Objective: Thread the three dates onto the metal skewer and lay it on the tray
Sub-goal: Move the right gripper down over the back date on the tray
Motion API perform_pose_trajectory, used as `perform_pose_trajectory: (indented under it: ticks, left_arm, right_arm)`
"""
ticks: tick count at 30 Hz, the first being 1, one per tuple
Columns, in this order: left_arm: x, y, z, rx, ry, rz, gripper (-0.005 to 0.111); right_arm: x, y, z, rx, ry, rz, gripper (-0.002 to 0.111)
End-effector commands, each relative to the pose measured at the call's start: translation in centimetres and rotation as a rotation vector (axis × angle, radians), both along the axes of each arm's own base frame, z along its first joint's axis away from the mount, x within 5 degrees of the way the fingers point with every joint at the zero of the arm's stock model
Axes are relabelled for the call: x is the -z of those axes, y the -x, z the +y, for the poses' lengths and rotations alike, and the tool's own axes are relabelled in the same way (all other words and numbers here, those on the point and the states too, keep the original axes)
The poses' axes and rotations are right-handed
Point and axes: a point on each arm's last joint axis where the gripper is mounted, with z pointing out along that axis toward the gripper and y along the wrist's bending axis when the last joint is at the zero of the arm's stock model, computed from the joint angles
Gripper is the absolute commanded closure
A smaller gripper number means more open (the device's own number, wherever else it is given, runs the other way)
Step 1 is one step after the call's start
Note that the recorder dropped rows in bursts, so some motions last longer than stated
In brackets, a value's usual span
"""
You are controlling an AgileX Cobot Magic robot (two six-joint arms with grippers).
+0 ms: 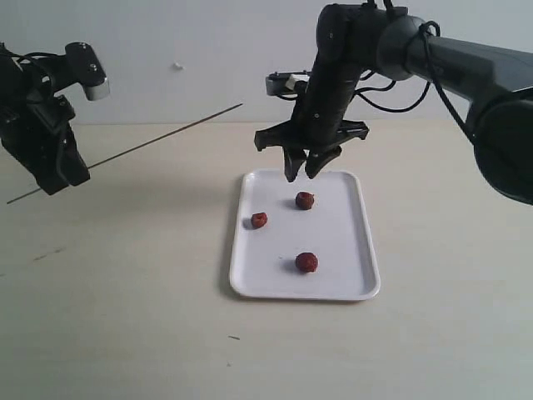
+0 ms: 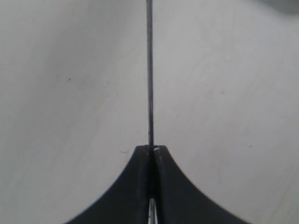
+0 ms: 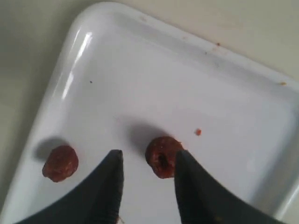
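**Tray [image 1: 333,242] dates [image 1: 306,262] loose, metal skewer [image 1: 166,136] bare**

Exterior: three dates lie on the white tray; right gripper [image 1: 304,171] hangs just above the far date [image 1: 305,200]. Left wrist: left gripper [image 2: 152,149] pinches the metal skewer, rod pointing straight ahead. Right wrist: jaws apart, empty, far date beneath.

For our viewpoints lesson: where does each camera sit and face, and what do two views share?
Exterior: off-robot, facing the table; shows both arms, tray, three dates, metal skewer.
Left wrist: looks along shut left gripper and skewer.
Right wrist: looks down past open right gripper onto tray.
Shared: exterior and right wrist both show tray and dates.
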Motion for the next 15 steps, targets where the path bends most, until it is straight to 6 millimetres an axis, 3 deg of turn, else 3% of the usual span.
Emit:
perform_pose_trajectory:
  ticks: [1, 15]
  left_arm:
    - [-0.3, 0.0, 0.0, -0.029, 0.016, -0.027, 0.107]
    - [-0.4, -0.2, 0.0, -0.031, 0.018, -0.043, 0.107]
  right_arm:
    - [0.4, -0.1, 0.1, 0.011, 0.007, 0.003, 0.065]
    - [2.3, -0.1, 0.4, 0.223, -0.004, 0.072, 0.064]
